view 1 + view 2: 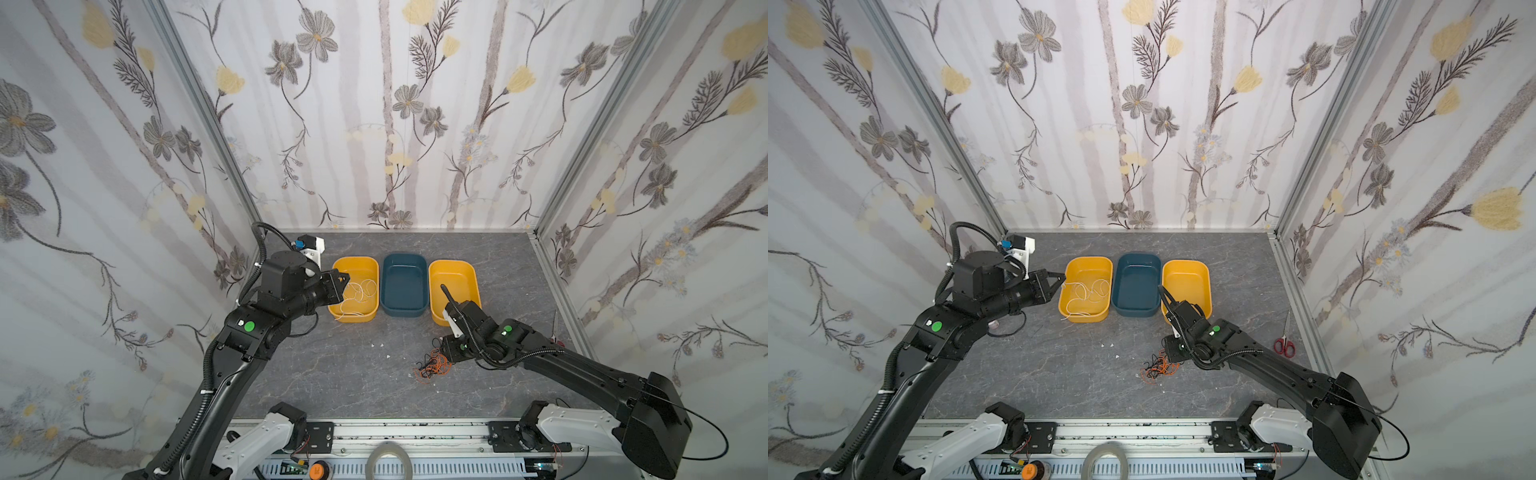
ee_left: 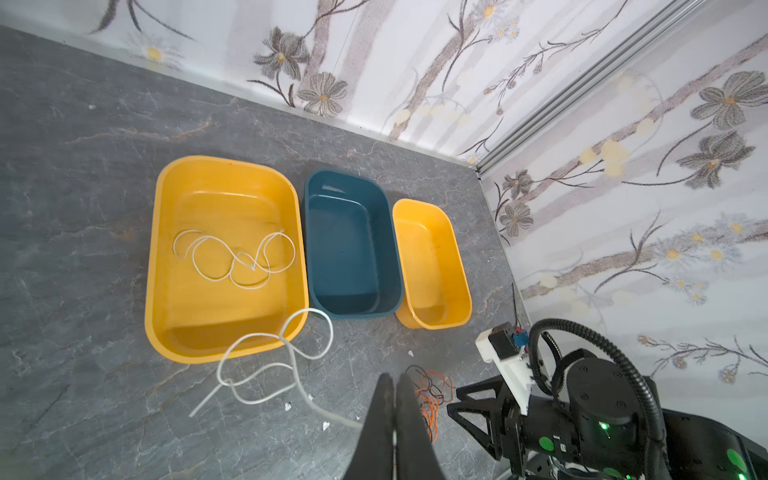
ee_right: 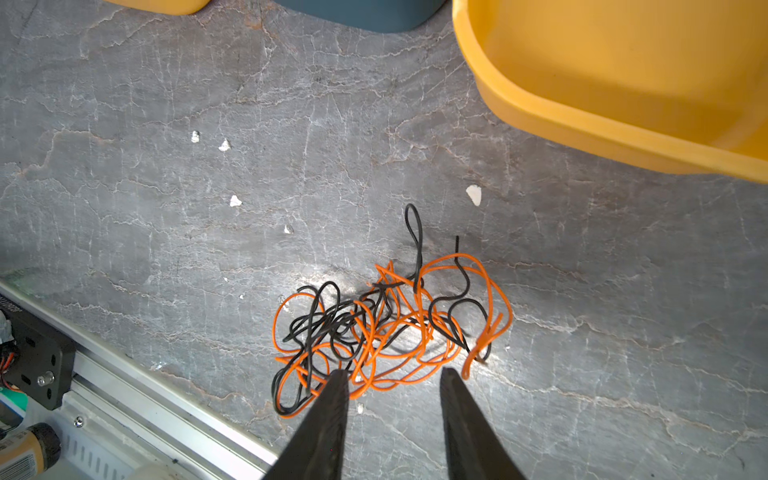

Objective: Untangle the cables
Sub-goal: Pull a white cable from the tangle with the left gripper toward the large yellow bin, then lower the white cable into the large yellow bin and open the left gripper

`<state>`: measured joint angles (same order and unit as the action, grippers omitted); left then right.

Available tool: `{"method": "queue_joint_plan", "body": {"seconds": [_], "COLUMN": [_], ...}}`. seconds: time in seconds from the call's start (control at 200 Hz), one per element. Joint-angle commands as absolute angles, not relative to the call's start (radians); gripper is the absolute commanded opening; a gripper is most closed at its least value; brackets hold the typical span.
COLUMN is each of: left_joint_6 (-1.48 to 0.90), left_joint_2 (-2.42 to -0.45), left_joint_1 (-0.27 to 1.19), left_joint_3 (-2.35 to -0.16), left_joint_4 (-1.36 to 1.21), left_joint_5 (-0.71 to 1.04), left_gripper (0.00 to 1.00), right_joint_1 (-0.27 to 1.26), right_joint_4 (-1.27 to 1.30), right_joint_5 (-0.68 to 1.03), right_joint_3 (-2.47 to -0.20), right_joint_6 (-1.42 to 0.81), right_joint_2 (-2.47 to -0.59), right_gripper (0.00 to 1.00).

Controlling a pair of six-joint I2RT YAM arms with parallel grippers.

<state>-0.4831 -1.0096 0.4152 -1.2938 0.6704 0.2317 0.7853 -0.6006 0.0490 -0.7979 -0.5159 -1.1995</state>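
Cables in orange and black [image 3: 386, 328] lie knotted in one loose heap on the grey table [image 1: 332, 374]. The heap sits near and right of the middle, in front of the right yellow bin [image 1: 455, 270] and apart from it. The right gripper [image 3: 395, 374] hangs just above this heap, jaws parted and holding nothing. In the right wrist view one fingertip [image 3: 336, 386] overlaps the heap's outer orange loops, while the other stands just clear of them. The heap spreads wider than the gap between the fingers, so a straight drop would probably pinch several strands at once. A single black loop sticks out on the far side and looks like the cleaner target.

One white cable [image 1: 361, 291] is elsewhere, looped in the left yellow bin [image 1: 357, 259]. Another white cable runs over the bin's near rim to the left gripper [image 2: 392, 376], which is closed and seems to pinch that cable. The right arm is plainly the nearer one to the knot. The left arm is well apart from it, at the far left.
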Motion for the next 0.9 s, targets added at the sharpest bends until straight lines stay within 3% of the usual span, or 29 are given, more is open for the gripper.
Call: {"method": "queue_joint_plan", "body": {"seconds": [0.0,0.445,0.894], "left_joint_6": [-0.428,-0.402,-0.417], "left_joint_2": [-1.077,-1.31,-1.493], "left_joint_1": [0.41,0.307,0.264], "left_joint_3": [-1.355,-1.439,-1.298], "left_joint_4": [0.683,0.564,0.466], "left_joint_5": [0.184,0.243,0.275], "left_gripper": [0.0,0.0,0.0], "right_joint_1": [0.787,0.786,0.786], "right_joint_4": [-0.572,-0.584,-0.574], "right_joint_5": [0.061,0.026,0.029], "right_joint_3": [-0.791,-0.743,-0.721], "right_joint_6": [-0.529,-0.55,-0.553], "right_joint_2": [-1.197,-1.128,-1.122], "right_gripper": [0.39,0.39,0.39]}}
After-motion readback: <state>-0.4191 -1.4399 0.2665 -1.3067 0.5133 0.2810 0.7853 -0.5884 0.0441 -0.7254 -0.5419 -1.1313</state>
